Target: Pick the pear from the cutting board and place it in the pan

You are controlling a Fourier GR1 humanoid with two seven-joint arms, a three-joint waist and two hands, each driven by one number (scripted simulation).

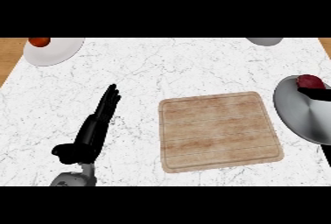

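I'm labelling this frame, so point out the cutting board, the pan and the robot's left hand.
cutting board (220, 131): head view, middle of its wooden top.
pan (298, 111): head view, bare grey inside.
left hand (97, 124): head view, on its straight fingers.

The pan is cut off at the right edge, partly hiding a dark red object.

Grainy wooden cutting board, glossy metal pan, veined marble counter

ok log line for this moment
left hand open, resting left | cutting board bare | reddish item in pan | right hand at pan, fingers unclear
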